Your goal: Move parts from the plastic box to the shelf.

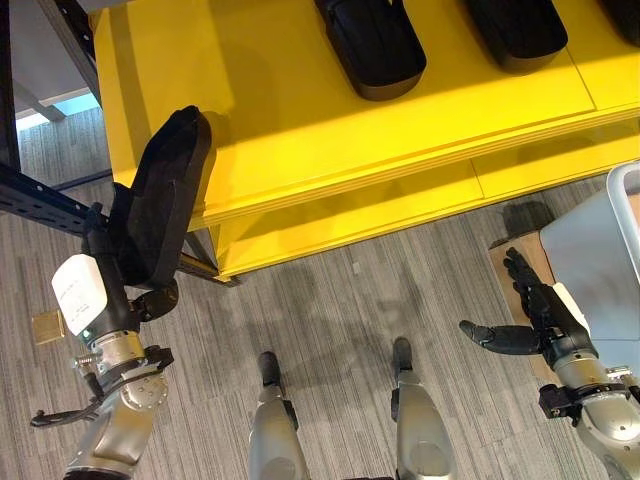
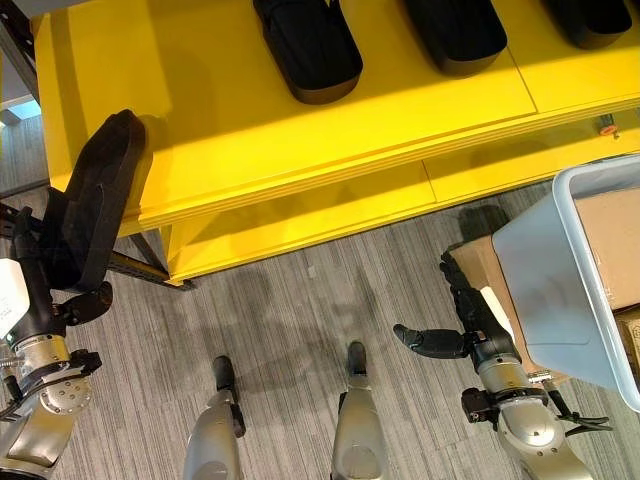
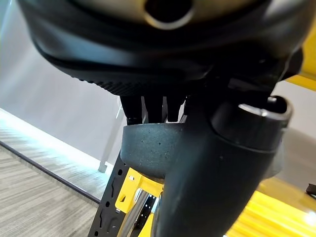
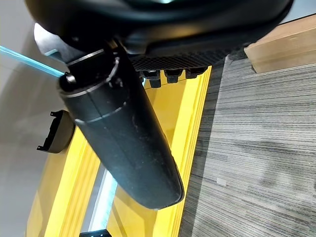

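My left hand (image 1: pixel 122 268) is shut on a long black part (image 1: pixel 165 190), holding it upright at the left front corner of the yellow shelf (image 1: pixel 350 150). In the left wrist view the part (image 3: pixel 148 153) sits pinched between the thumb and the fingers. Further back on the shelf lie other black parts (image 1: pixel 375 45) (image 1: pixel 515 30). My right hand (image 2: pixel 478 312) hangs open low on the right, thumb out, just left of the grey plastic box (image 2: pixel 540 270). It holds nothing.
A dark blue rack beam (image 1: pixel 40 200) runs in from the left beside the held part. Brown cardboard (image 2: pixel 610 240) shows inside the plastic box, and more lies under it on the grey carpet (image 1: pixel 350 300).
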Motion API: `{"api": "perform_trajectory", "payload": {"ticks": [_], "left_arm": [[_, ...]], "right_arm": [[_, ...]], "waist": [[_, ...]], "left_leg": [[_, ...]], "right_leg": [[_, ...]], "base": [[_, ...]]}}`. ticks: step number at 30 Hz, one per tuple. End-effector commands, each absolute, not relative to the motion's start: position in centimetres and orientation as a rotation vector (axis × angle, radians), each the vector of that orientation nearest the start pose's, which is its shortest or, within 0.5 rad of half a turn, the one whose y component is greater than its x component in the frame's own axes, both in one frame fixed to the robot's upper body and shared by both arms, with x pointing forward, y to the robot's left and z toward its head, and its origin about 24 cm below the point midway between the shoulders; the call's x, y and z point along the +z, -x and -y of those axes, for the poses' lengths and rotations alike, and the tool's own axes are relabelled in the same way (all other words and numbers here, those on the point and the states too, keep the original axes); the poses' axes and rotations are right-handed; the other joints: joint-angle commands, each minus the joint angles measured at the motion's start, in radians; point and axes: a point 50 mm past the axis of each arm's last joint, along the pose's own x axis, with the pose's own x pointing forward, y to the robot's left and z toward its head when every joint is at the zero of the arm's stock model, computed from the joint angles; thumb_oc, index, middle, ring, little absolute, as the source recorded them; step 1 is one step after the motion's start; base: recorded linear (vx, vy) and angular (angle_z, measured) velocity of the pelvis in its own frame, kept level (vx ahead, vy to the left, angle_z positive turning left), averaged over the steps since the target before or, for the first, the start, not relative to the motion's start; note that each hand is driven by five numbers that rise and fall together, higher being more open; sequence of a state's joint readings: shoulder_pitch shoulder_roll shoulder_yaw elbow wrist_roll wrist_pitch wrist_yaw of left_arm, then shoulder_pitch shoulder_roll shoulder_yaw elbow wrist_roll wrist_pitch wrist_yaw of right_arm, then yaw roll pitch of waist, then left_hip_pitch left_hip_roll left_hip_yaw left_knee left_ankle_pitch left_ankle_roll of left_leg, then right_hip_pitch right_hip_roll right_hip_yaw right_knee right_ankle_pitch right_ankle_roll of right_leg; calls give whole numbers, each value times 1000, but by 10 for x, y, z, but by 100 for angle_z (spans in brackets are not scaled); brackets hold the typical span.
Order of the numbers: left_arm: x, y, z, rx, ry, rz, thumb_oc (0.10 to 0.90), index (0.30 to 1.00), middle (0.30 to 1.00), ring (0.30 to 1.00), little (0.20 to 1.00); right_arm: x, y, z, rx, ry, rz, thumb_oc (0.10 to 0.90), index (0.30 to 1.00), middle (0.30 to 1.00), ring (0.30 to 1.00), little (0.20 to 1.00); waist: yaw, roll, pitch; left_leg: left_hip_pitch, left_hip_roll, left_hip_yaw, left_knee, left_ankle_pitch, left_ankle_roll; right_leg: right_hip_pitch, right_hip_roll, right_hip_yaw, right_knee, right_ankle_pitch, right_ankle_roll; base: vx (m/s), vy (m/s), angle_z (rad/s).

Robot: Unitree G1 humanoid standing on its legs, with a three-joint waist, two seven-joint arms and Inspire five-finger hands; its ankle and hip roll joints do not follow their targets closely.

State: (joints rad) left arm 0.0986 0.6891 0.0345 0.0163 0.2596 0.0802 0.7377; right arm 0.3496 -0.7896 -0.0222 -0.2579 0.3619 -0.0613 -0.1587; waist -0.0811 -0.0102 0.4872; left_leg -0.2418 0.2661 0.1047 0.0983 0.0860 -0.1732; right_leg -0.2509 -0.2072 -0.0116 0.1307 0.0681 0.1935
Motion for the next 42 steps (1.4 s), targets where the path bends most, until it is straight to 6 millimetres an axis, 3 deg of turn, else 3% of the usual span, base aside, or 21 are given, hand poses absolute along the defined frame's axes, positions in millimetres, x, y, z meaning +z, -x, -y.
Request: {"api": "perform_trajectory", "payload": {"ticks": [1, 9, 24, 25, 26, 27, 29, 32, 35, 42], "left_arm": [[154, -213, -341, 961, -1087, 399, 900, 1000, 1000, 1000, 1000], [159, -210, -340, 945, -1071, 438, 900, 1000, 1000, 1000, 1000], [149, -208, -322, 803, -1145, 460, 900, 1000, 1000, 1000, 1000], [146, -208, -321, 786, -1162, 451, 900, 1000, 1000, 1000, 1000], [143, -207, -320, 793, -1173, 440, 900, 1000, 1000, 1000, 1000], [142, -207, -320, 793, -1173, 440, 900, 1000, 1000, 1000, 1000], [132, -200, -324, 844, -1157, 379, 900, 1000, 1000, 1000, 1000], [131, -193, -328, 851, -1175, 349, 900, 1000, 1000, 1000, 1000], [126, -198, -331, 858, -1175, 312, 900, 1000, 1000, 1000, 1000], [121, -204, -339, 837, -1151, 252, 900, 1000, 1000, 1000, 1000]], "right_arm": [[105, -192, 283, -154, 378, 120, 900, 1000, 1000, 1000, 1000], [106, -187, 292, -195, 390, 113, 900, 1000, 1000, 1000, 1000], [106, -179, 296, -181, 374, 85, 900, 1000, 1000, 1000, 1000], [106, -180, 296, -183, 379, 84, 900, 1000, 1000, 1000, 1000], [108, -183, 295, -175, 385, 93, 900, 1000, 1000, 1000, 1000], [108, -183, 295, -175, 386, 93, 900, 1000, 1000, 1000, 1000], [112, -190, 290, -104, 432, 107, 900, 1000, 1000, 1000, 1000], [111, -188, 286, -60, 434, 80, 900, 1000, 1000, 1000, 1000], [108, -190, 288, -61, 453, 80, 900, 1000, 1000, 1000, 1000], [109, -186, 295, -56, 516, 77, 900, 1000, 1000, 1000, 1000]], "waist": [[-12, -56, -88], [-29, -43, -102], [-50, -28, -106], [-50, -26, -106], [-42, -26, -105], [-41, -26, -105], [-13, -24, -100], [-15, -42, -107], [-35, -48, -116], [-90, -40, -145]], "left_leg": [[-16, -81, 49, 34, -100, 87], [2, -83, 69, 22, -101, 89], [8, -67, 80, 45, -116, 86], [10, -62, 89, 45, -113, 84], [14, -50, 115, 43, -108, 82], [14, -49, 116, 42, -107, 82], [18, -8, 160, 93, -123, 57], [33, 8, 172, 121, -154, 71], [46, 47, 173, 111, -95, 50], [107, 85, 206, 71, -16, 28]], "right_leg": [[19, 35, -92, 20, -141, -76], [31, 33, -88, 2, -135, -75], [19, 41, -96, 38, -157, -86], [18, 45, -114, 40, -159, -90], [7, 49, -174, 53, -162, -97], [6, 50, -177, 55, -163, -98], [-19, 54, -276, 116, -199, -102], [-32, 56, -275, 141, -209, -120], [-68, 79, -260, 191, -239, -148], [-106, 83, -247, 270, -290, -185]], "base": [[0, 0, 0], [46, 4, 0], [22, -44, -5], [-32, -47, -7], [-30, -40, -6], [-42, 8, -27], [69, 41, -75], [83, -143, -113], [25, -169, -36], [50, -31, -8]]}}
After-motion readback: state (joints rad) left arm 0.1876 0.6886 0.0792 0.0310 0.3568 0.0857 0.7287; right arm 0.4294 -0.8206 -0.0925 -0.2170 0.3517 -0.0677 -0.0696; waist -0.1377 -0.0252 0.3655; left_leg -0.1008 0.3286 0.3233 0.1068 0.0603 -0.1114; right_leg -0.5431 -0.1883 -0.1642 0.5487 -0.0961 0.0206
